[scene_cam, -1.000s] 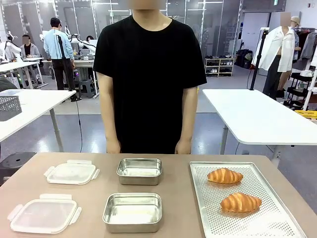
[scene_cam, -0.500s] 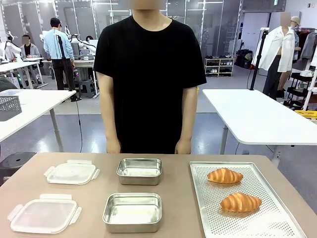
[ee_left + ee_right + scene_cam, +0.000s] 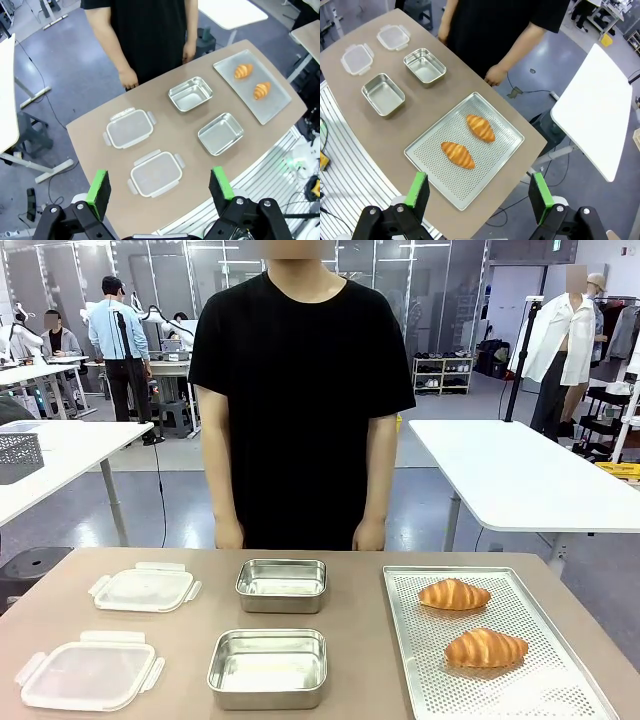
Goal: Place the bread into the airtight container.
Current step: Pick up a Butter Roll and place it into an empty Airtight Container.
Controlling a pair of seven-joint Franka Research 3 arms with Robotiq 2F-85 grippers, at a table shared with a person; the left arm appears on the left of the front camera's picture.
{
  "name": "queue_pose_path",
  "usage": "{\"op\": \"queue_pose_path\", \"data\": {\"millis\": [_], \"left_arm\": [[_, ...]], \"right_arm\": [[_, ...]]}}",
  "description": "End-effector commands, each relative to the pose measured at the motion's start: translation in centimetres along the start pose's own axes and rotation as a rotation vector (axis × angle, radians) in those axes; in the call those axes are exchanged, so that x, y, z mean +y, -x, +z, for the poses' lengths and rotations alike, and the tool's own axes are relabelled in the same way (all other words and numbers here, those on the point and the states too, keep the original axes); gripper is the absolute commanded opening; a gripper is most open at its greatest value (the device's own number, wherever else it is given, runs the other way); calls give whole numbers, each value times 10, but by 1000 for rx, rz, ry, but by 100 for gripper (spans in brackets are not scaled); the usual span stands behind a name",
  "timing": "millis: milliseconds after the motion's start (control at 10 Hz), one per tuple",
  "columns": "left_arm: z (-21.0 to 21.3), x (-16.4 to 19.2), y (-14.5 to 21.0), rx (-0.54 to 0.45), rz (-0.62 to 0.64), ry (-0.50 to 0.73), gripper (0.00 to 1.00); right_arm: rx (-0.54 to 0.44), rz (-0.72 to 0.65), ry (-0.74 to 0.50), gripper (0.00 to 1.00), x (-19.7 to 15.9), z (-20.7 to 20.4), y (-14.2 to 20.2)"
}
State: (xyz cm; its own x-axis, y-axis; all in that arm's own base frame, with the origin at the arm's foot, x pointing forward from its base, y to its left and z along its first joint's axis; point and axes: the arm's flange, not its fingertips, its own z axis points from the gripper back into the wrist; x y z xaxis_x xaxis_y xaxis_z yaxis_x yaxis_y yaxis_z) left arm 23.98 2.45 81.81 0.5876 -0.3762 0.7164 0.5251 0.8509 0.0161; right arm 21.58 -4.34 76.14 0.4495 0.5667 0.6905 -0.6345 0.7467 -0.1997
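Note:
Two croissants lie on a perforated metal tray (image 3: 560, 690) at the table's right: the far croissant (image 3: 454, 594) and the near croissant (image 3: 486, 648), which also show from above (image 3: 480, 128) (image 3: 457, 154). Two empty steel containers stand mid-table, a far container (image 3: 282, 585) and a near container (image 3: 268, 668). My left gripper (image 3: 160, 191) hangs open high above the table, over its near edge by the lids. My right gripper (image 3: 478, 194) is open too, high above the tray (image 3: 430, 150) with nothing between its fingers.
Two clear plastic lids with clip tabs lie at the left, the far lid (image 3: 145, 589) and the near lid (image 3: 89, 674). A person in a black shirt (image 3: 300, 390) stands at the far edge, hands hanging by the table rim. White tables stand beyond.

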Motion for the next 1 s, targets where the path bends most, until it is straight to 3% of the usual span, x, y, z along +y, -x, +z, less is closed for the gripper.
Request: {"op": "queue_pose_path", "data": {"millis": [0,200,300,600,900], "left_arm": [[0,1,-1,-1,0,2,100],[0,1,-1,-1,0,2,100],[0,1,-1,-1,0,2,100],[0,1,-1,-1,0,2,100],[0,1,-1,-1,0,2,100]], "right_arm": [[0,0,0,100,0,0,0],[175,437,-38,100,11,-32,-31],[229,540,-92,100,14,-57,-40],[401,687,-263,100,33,-162,-44],[453,717,-329,100,40,-254,-19]]}}
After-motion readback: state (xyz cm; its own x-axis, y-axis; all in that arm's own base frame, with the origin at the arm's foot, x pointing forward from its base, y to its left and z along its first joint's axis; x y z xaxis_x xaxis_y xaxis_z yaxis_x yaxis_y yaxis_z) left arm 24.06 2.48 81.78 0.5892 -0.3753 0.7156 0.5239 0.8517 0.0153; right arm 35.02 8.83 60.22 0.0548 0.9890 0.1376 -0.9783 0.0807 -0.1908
